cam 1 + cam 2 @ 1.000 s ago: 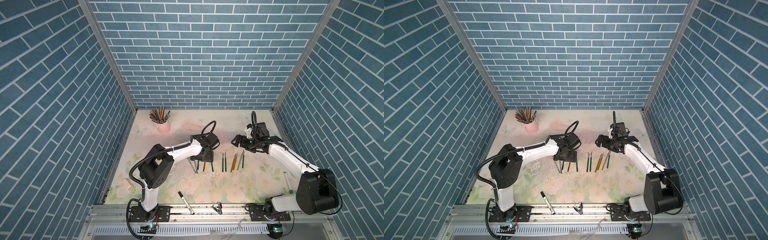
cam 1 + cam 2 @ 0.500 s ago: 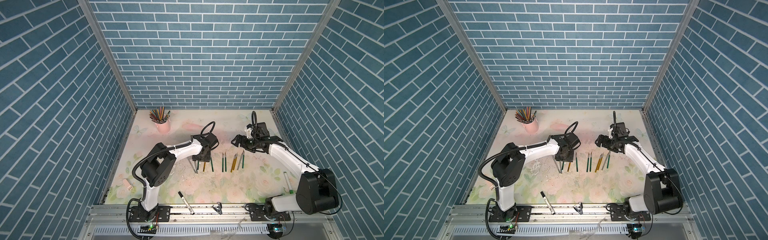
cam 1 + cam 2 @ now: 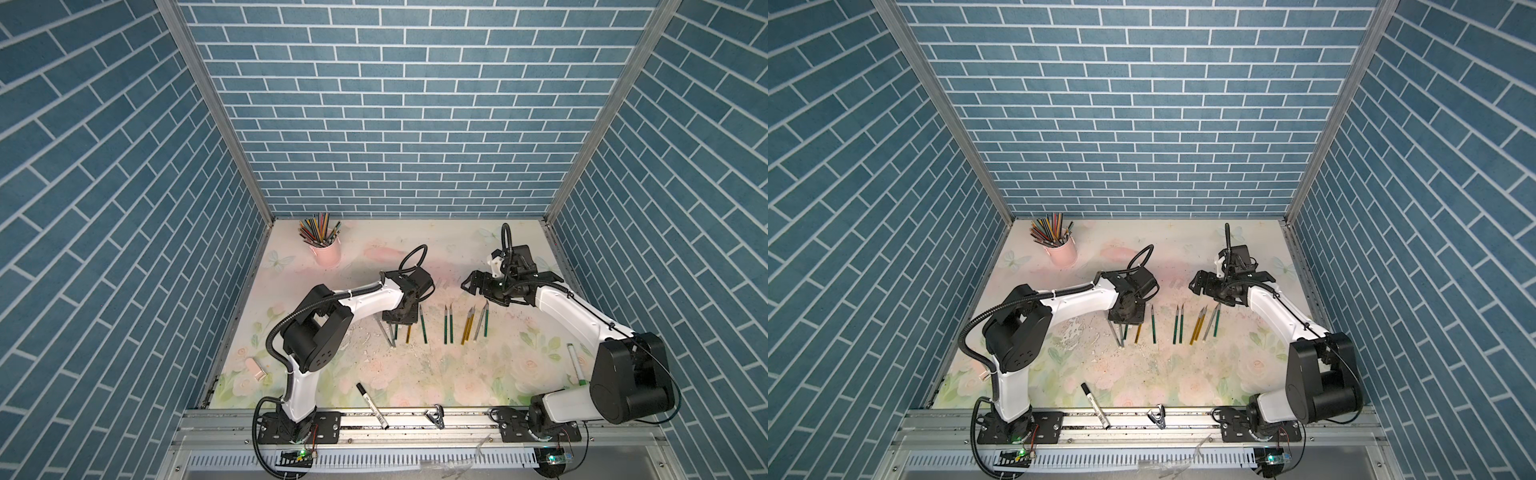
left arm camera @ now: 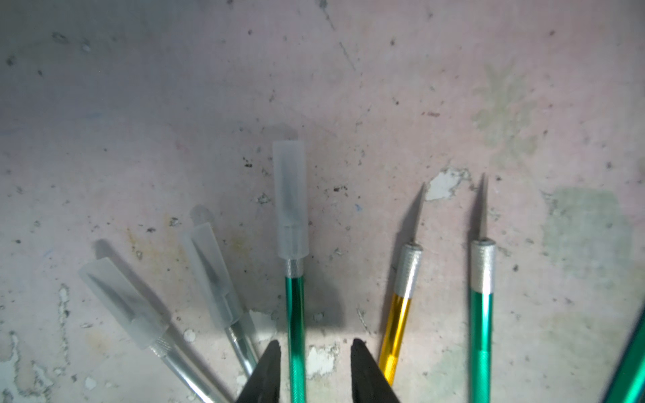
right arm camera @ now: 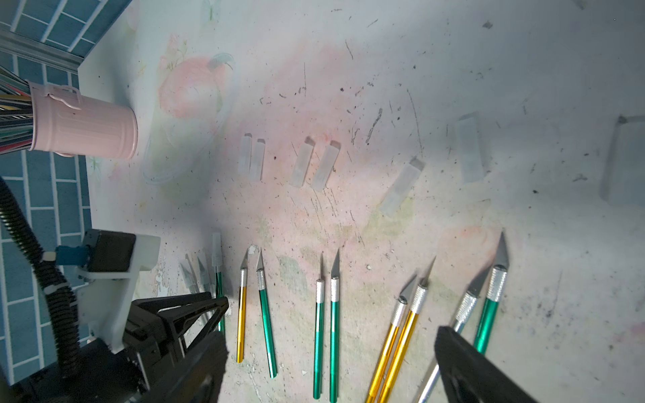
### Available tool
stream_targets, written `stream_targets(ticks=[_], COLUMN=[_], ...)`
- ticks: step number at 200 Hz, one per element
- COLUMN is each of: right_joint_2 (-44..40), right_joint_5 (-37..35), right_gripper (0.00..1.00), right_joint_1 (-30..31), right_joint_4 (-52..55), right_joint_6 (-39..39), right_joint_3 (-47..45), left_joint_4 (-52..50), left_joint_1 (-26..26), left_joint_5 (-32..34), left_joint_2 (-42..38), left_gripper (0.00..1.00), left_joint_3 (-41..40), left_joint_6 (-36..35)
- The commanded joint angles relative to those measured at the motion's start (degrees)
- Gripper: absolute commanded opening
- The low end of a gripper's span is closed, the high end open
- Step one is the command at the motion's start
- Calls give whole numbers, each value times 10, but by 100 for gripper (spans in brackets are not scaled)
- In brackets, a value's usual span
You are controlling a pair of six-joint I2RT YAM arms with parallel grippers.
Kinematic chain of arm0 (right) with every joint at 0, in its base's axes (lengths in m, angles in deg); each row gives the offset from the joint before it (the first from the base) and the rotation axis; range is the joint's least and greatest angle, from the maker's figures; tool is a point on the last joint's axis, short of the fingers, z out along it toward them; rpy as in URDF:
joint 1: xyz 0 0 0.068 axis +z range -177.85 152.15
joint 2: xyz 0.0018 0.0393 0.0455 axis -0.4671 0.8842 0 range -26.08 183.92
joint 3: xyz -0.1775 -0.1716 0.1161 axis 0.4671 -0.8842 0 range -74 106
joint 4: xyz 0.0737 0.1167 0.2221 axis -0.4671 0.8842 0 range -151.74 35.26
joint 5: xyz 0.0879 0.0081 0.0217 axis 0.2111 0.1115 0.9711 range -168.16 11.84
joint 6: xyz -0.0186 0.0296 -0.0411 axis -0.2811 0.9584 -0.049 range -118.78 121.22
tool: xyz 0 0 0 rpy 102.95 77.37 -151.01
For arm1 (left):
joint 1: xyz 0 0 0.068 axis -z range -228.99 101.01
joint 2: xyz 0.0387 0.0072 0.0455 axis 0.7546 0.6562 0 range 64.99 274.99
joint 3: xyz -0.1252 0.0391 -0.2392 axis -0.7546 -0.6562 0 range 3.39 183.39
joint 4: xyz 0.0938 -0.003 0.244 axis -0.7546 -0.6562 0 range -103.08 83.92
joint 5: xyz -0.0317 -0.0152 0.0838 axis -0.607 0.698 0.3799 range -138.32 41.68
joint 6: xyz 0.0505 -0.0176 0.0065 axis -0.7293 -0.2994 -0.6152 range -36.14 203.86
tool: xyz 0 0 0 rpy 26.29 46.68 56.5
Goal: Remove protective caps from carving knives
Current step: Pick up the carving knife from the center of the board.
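Note:
Several carving knives lie in a row on the floral mat [image 3: 478,374]. Three at the left end carry protective caps: a green one [image 4: 296,314] with its cap [image 4: 290,199] and two silver ones [image 4: 213,275] [image 4: 122,303]. My left gripper [image 4: 316,349] is low over the row [image 3: 401,318], its jaws astride the green handle; one finger nearly touches it, the other stands off. Beside it lie a bare gold knife [image 4: 401,307] and a bare green one [image 4: 481,314]. My right gripper [image 5: 331,333] hovers open above the bare knives [image 3: 473,284]. Several loose caps [image 5: 302,164] lie beyond the blade tips.
A pink cup of coloured pencils [image 3: 328,253] stands at the back left. A black-capped marker [image 3: 372,405] and a metal clip [image 3: 434,415] lie at the front edge. A green-tipped pen [image 3: 575,365] lies by the right arm's base, a small pink object [image 3: 257,370] left.
The left gripper's jaws have narrowed a good deal around the capped green knife's handle, and its wrist has shifted slightly. The right arm has stayed where it was.

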Motion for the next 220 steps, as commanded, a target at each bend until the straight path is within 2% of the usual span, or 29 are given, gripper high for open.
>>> stream_targets(ticks=[1,57,128,157,220], right_joint_2=[7,8,7,5,3], right_joint_5=[9,11,14,18,32], right_gripper=[94,94,94,94,94], right_joint_1=[-3,-3,-3,-6,-8], right_joint_4=[-2,-2,-4,-2,7], right_joint_6=[10,9,9,7,-4], right_joint_3=[5,3,2,1,9], left_joint_4=[-8,-2,5,7,-19], left_joint_1=[-4,-4,-4,-4,-5], left_joint_5=[9,4,1,-12,-30], left_joint_2=[15,20,25,21,-49], left_gripper=[34,28,15,4,3], left_joint_3=[-10,-23,-39,-38,-14], left_joint_6=[9,14,17,11,4])
